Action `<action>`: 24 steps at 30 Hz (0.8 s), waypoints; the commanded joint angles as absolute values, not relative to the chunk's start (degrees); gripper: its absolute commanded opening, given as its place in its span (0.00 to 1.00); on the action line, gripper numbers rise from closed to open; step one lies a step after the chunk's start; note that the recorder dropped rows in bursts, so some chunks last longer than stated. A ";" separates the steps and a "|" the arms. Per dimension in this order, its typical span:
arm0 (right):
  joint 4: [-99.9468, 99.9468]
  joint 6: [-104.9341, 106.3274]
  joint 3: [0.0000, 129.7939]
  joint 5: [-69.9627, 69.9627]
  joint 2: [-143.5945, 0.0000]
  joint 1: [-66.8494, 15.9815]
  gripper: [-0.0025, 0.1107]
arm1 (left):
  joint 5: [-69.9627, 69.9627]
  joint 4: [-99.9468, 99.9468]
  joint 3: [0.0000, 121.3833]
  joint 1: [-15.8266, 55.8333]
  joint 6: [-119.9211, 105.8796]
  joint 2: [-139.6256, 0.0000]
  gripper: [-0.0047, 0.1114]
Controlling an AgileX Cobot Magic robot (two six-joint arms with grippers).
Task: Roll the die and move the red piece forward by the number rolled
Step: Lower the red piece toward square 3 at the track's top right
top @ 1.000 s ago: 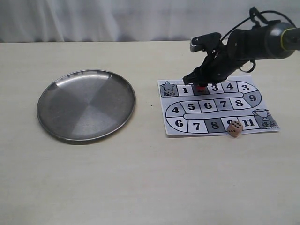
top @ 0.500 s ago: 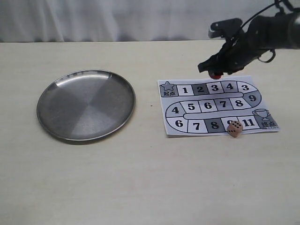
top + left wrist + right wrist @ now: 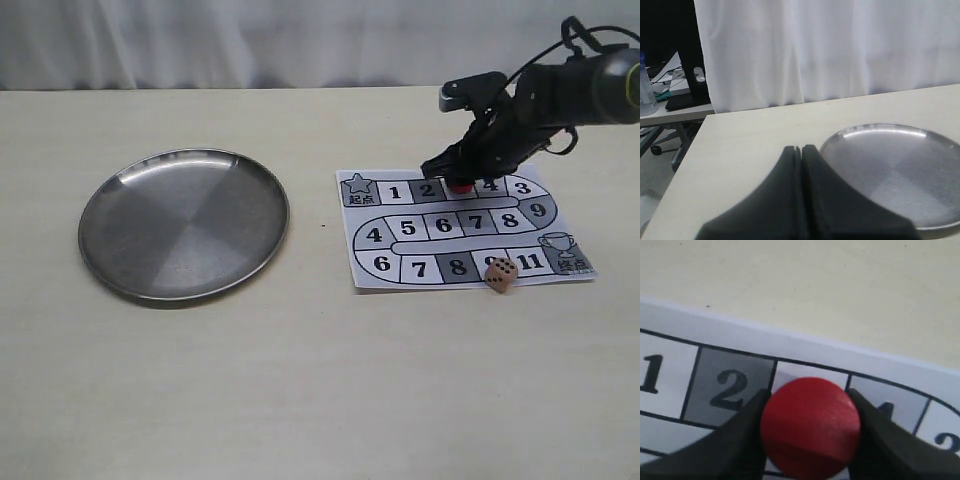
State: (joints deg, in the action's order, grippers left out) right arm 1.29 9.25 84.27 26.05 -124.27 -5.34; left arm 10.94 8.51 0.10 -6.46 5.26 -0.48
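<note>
Right hand (image 3: pixel 810 432): closed on the red piece (image 3: pixel 810 426), one dark finger on each side, above the top-row square between 2 and 4; whether the piece touches the paper cannot be told. Game board (image 3: pixel 375 236): printed sheet lying flat on the counter (image 3: pixel 320 390), its right edge near the frame's right side. The die (image 3: pixel 501 275): resting on the board's near edge, over the bottom row beside square 11, well apart from the hand. Metal plate (image 3: pixel 184 222): left of the board, a strip of bare counter between them. Left hand (image 3: pixel 801 152): fingers pressed together, holding nothing, held well above the counter. White curtain (image 3: pixel 250 40): behind the counter's far edge.
</note>
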 commanded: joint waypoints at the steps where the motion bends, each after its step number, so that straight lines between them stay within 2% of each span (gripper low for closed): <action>1: 0.38 7.91 84.34 28.09 -116.05 -3.86 0.06 | 9.99 8.24 0.00 -5.93 5.54 -0.17 0.04; 8: 0.78 6.60 84.34 28.92 -115.23 -1.37 0.06 | 9.99 8.24 0.00 -5.93 5.54 -0.17 0.04; 19: 0.79 6.60 84.24 28.01 -128.70 -1.22 0.06 | 9.99 8.24 0.00 -5.93 5.54 -0.17 0.04; 24: -0.97 6.60 84.47 29.68 -123.70 -0.83 0.06 | 9.99 8.24 0.00 -5.93 5.54 -0.17 0.04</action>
